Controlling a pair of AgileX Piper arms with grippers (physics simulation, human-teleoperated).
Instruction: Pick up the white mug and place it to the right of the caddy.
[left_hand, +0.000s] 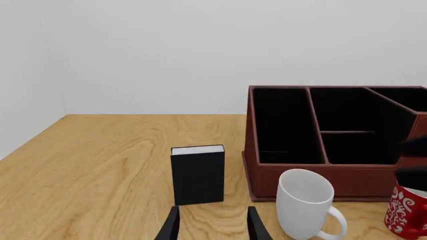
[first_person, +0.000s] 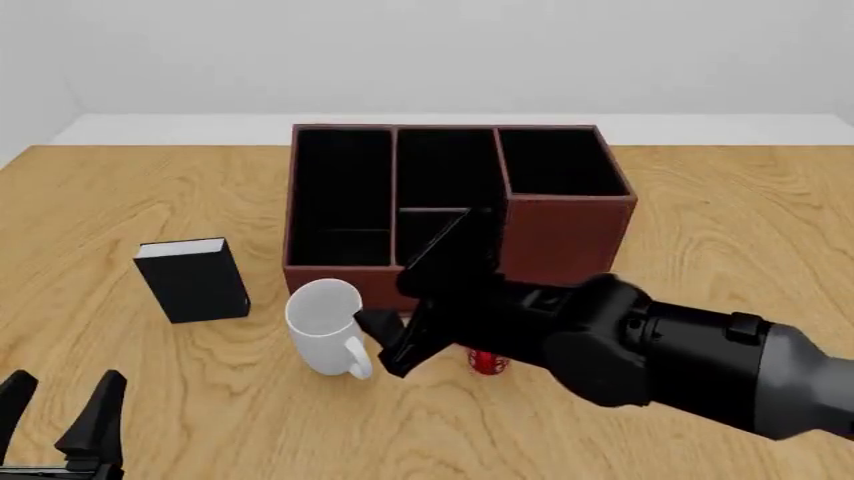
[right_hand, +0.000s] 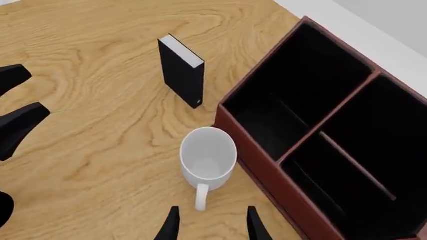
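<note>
The white mug (first_person: 324, 324), upright just before the caddy (first_person: 454, 205), is judged rigid, glossy and slippery, best taken across its rim by the spread-fingered, empty right gripper (right_hand: 211, 225).

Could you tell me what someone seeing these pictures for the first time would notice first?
Most striking is the big reddish-brown caddy at the middle of the wooden table, its black-lined compartments empty. Just in front of it stands the white mug, upright, with the right gripper open above its handle and the bulky black right arm covering most of a red cup. A small black book stands to the caddy's left.
</note>
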